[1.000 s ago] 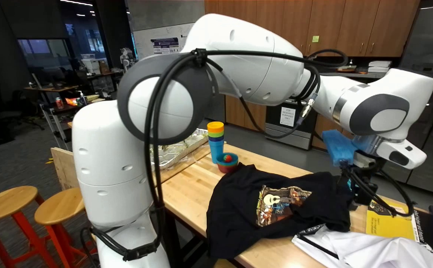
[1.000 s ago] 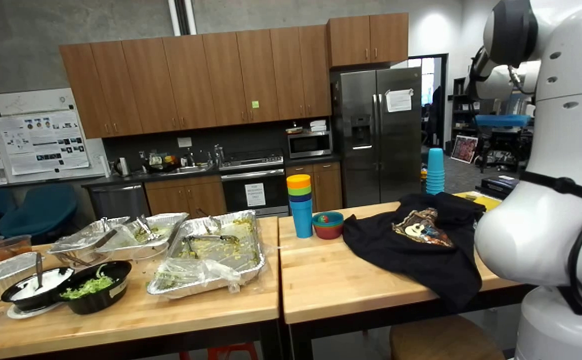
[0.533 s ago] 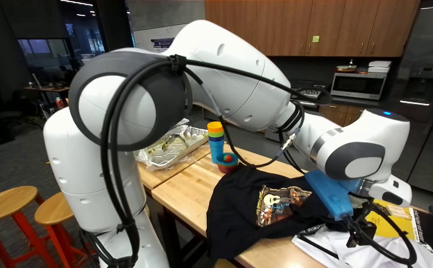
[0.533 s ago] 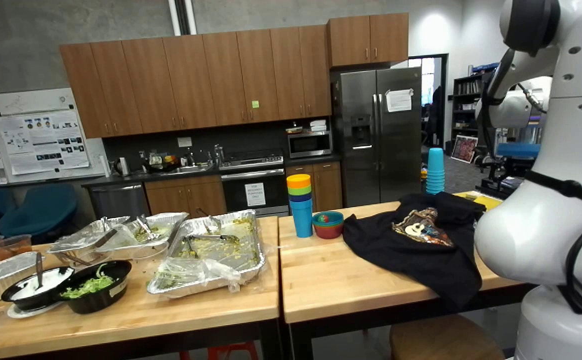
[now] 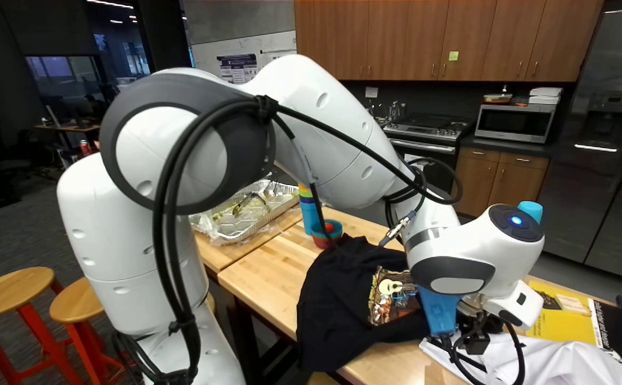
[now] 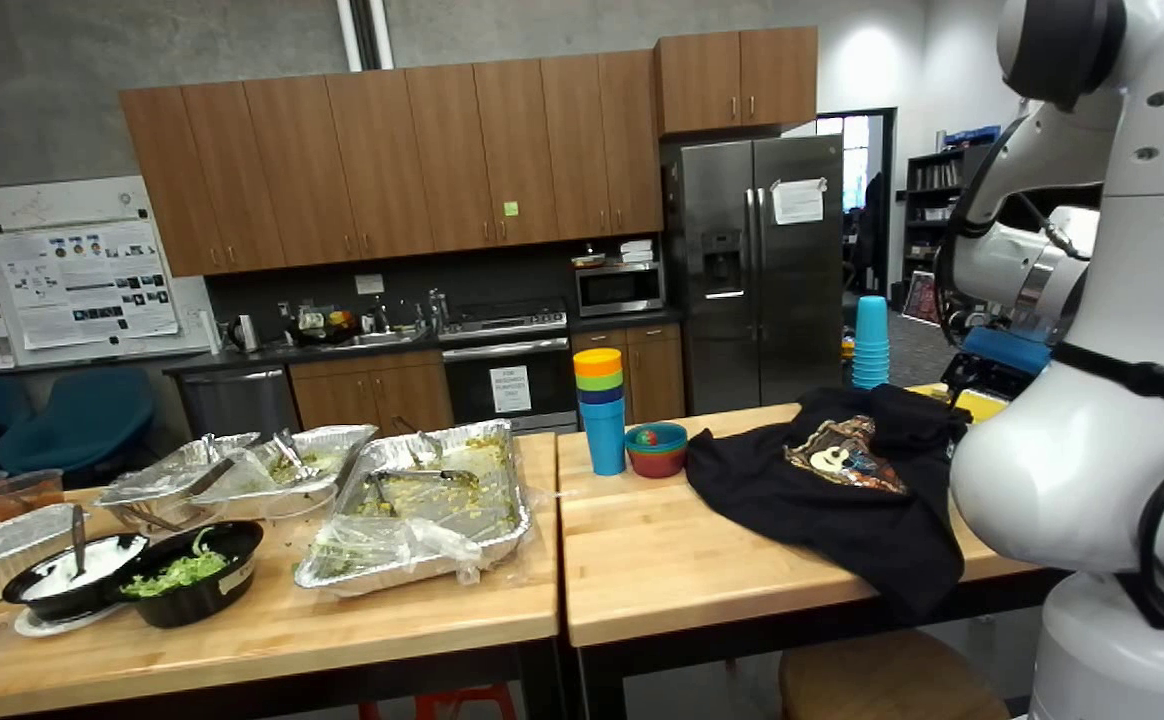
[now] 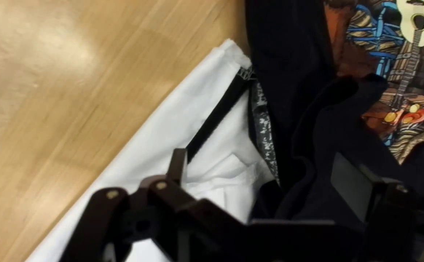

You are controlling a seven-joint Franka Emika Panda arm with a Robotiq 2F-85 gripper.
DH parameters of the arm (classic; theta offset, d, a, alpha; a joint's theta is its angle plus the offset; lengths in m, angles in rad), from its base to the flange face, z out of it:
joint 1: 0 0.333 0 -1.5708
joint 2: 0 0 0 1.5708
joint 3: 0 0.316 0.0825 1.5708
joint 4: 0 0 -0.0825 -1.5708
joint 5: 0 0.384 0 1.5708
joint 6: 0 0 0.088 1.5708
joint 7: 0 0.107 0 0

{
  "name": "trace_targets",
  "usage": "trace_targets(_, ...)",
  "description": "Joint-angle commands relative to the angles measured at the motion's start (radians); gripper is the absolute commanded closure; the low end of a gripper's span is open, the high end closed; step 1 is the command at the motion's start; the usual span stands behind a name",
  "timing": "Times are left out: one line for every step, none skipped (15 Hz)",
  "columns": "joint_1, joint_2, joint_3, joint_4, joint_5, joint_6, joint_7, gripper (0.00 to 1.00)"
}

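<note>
The black two-finger gripper [image 7: 265,175] stands wide, positioned above creased, black-striped white cloth [image 7: 175,123] and an adjoining rumpled, black, guitar-printed fabric shirt [image 7: 321,123]; both lie on the grained light-wood tabletop [image 7: 70,102].

A black shirt [image 5: 337,299] lies loosely spread and creased on a wooden table [image 5: 273,283], filling the lower middle of the frame in an exterior view, one part drooping past the table's near edge. Its colourful print [image 5: 383,309], with a pale guitar [image 5: 390,286], faces up. In the wrist view the shirt covers the right side, a fold [image 7: 343,116] lying over part of the print, and meets a rumpled white cloth [image 7: 183,120] that runs from the lower left to a corner near the upper middle, a black stripe [image 7: 215,117] slanting along it.
</note>
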Motion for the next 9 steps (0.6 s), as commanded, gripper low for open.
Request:
trace_targets(0.028,-0.059,0.015,-0.059,0.109,0.032,-0.067,0.0)
trace_targets(0.036,-0.064,0.018,-0.064,0.133,0.034,-0.085,0.0)
trace_targets(0.042,-0.066,0.02,-0.065,0.155,0.034,-0.1,0.0)
trace_targets(0.049,-0.067,0.022,-0.062,0.18,0.038,-0.119,0.0)
trace_targets(0.056,-0.065,0.024,-0.061,0.206,0.044,-0.136,0.0)
trace_targets(0.063,-0.058,0.026,-0.053,0.237,0.057,-0.152,0.0)
trace_targets(0.071,-0.045,0.029,-0.041,0.272,0.076,-0.168,0.0)
trace_targets(0.076,-0.034,0.032,-0.035,0.296,0.091,-0.175,0.0)
trace_targets(0.082,-0.019,0.035,-0.023,0.33,0.111,-0.187,0.0)
